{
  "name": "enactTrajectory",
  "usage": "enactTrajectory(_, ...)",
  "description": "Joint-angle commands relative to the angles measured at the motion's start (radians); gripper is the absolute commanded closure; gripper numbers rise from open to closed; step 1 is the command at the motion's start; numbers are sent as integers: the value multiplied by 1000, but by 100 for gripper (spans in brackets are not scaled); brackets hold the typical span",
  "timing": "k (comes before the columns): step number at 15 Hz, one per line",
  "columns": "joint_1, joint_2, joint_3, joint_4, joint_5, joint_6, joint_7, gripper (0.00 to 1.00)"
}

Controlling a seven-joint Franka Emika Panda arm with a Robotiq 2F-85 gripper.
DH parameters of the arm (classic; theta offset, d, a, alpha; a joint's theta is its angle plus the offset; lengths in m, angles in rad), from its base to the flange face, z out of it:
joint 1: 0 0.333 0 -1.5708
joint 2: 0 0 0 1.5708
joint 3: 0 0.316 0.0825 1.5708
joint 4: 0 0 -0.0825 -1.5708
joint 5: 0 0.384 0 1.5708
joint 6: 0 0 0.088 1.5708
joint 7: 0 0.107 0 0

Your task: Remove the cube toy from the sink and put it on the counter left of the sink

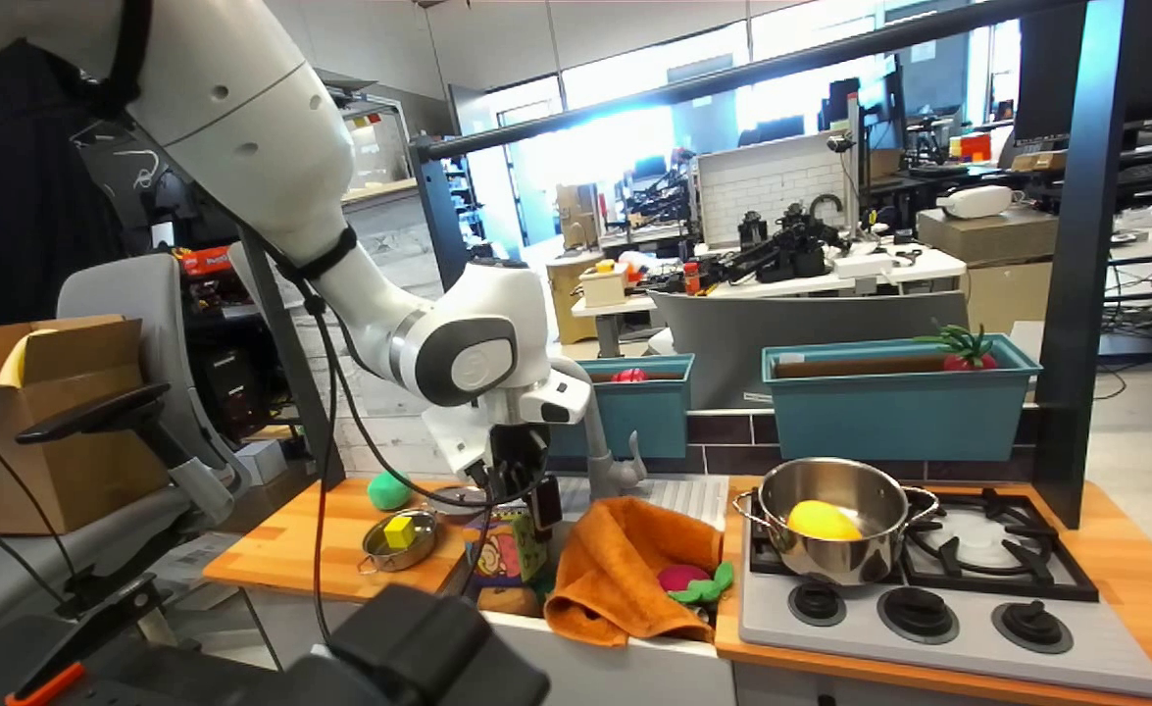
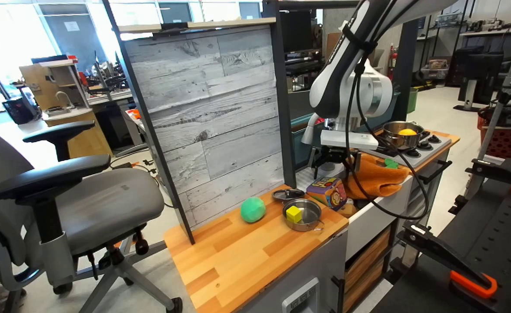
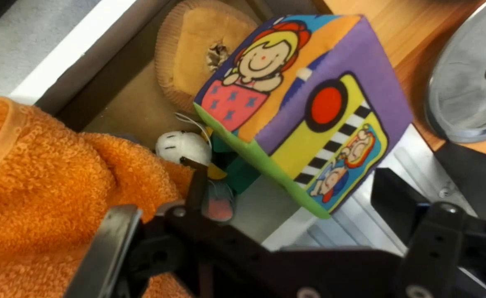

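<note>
Here, one cube toy (image 3: 305, 107), one orange cloth (image 3: 56, 190), one wide-spread gripper (image 3: 290, 182).

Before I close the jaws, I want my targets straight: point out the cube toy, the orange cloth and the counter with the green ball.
Cube toy (image 3: 297, 119): wrist view, purple face, beside the red spot.
Orange cloth (image 1: 610, 564): an exterior view, middle of its folds.
Counter (image 2: 246, 261): an exterior view, wooden top.

In the wrist view, we see a pot lid (image 3: 466, 93) cropped at the right edge and an orange cloth (image 3: 56, 194) cut off at the left, while the cube toy (image 3: 302, 116) hides part of a rounded tan item (image 3: 195, 51).
</note>
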Motion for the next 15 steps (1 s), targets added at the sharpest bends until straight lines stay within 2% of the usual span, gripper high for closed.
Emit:
enactTrajectory(1, 37, 44, -27, 49, -51, -31, 34, 0)
enactTrajectory(6, 66, 54, -36, 48, -82, -37, 35, 0)
enactTrajectory(7, 71, 55, -39, 52, -86, -45, 38, 25)
enactTrajectory(8, 72, 54, -39, 53, -86, -45, 39, 28)
enactTrajectory(10, 75, 53, -41, 56, -87, -44, 39, 44)
enactTrajectory(15, 73, 48, -44, 58, -86, -58, 42, 76)
